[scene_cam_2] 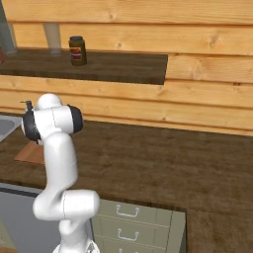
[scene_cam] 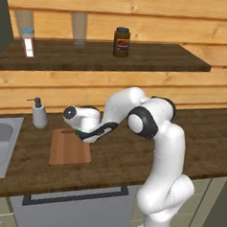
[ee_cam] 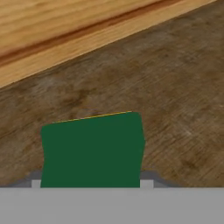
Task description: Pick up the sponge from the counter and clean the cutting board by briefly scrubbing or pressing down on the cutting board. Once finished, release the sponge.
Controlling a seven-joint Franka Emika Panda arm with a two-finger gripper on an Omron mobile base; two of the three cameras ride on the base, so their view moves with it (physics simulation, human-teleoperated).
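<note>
The gripper (scene_cam: 81, 134) is closed on the sponge (ee_cam: 92, 151), its green face filling the space between the fingers (a yellow edge just shows on top), at the far edge of the cutting board (scene_cam: 69, 151). The sponge may slip if pressed at a slant, or the scrub may land on the counter (scene_cam: 200, 140) instead. One sponge, one board, one soap dispenser (scene_cam: 38, 113), one jar (scene_cam: 121, 41).

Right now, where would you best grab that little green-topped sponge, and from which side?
Grip it across its two opposite side faces, coming straight down onto the green scrubbing face. The sponge is a small block, narrow enough to fit between the fingertips of the claw, and its flat sides give them parallel surfaces. In the hand view the tips sit at both edges, apparently pinching it this way.
</note>
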